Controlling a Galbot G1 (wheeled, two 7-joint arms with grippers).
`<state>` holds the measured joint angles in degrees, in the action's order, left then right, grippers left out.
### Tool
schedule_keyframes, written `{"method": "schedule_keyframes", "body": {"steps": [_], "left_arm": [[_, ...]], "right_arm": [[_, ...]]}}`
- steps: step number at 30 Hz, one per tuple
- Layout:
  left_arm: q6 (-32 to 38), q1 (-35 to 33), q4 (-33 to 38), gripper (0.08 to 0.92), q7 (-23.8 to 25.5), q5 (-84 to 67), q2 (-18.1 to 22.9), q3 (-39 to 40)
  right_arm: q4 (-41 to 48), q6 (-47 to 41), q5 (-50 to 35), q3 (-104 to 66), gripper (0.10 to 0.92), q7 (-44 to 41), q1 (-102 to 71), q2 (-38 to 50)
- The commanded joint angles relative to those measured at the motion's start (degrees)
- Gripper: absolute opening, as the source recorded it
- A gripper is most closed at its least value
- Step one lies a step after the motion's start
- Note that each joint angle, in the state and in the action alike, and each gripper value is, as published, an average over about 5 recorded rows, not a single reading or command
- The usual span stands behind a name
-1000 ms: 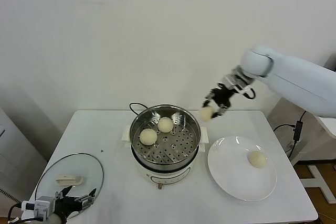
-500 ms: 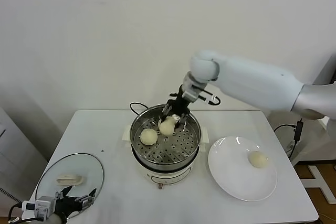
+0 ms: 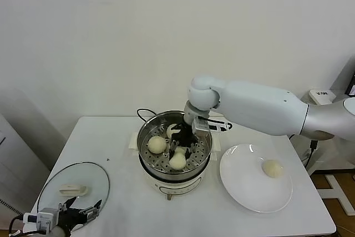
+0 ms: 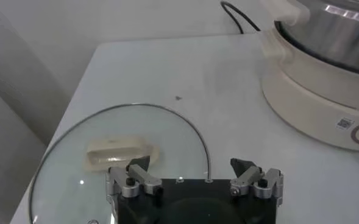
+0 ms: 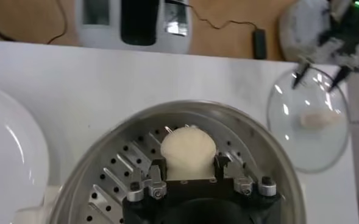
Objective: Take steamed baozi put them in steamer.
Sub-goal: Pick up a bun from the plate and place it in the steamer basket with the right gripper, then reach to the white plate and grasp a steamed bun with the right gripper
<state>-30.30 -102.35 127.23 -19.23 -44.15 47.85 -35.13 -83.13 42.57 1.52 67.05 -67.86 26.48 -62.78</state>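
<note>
1. Head view: the steamer (image 3: 148, 166), a shiny round steel pot with a perforated tray on a white base, stands mid-table.
   - Baozi are small, smooth, cream-white.
   - Count in pot: one at the left (image 3: 157, 144), one partly hidden at the back (image 3: 171, 130), one at the front (image 3: 177, 161) between the fingers of the right gripper (image 3: 178, 156), which is clamped on it.
   - A fourth bun (image 3: 272, 168) lies on the white plate (image 3: 244, 192), right of the steamer. Total: four.
2. Left wrist view: the left gripper (image 4: 194, 173) hangs with jaws spread wide and empty over the glass lid (image 4: 63, 164) at the table's near left corner.
3. Right wrist view: the held baozi (image 5: 188, 152) sits between the two fingers over the perforated tray (image 5: 115, 179).
</note>
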Motion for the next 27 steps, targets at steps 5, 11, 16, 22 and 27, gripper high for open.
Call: {"method": "schedule_keyframes", "body": {"steps": [5, 11, 16, 22, 27], "left_arm": [[0.0, -0.1, 0.0, 0.823, 0.0, 0.0, 0.1, 0.0], [0.1, -0.1, -0.3, 0.823, 0.1, 0.0, 0.1, 0.0], [0.1, -0.2, -0.4, 0.823, 0.1, 0.0, 0.1, 0.1], [0.1, -0.1, -0.3, 0.823, 0.1, 0.0, 0.0, 0.0], [0.2, 0.0, -0.1, 0.823, 0.1, 0.0, 0.0, -0.1]], "right_arm": [[-1.7, 3.2, 9.4, -2.4, 0.495, 0.1, -5.5, -1.2], [-1.5, 2.8, 10.1, -2.9, 0.605, 0.5, -5.3, -1.2], [-0.5, 1.2, 9.4, -4.8, 0.755, 0.6, -3.6, -0.6], [4.6, -8.3, 2.3, -7.2, 0.821, -0.4, 2.0, 2.9], [8.7, -21.8, -6.3, -4.9, 0.823, -3.2, 7.7, 9.5]]}}
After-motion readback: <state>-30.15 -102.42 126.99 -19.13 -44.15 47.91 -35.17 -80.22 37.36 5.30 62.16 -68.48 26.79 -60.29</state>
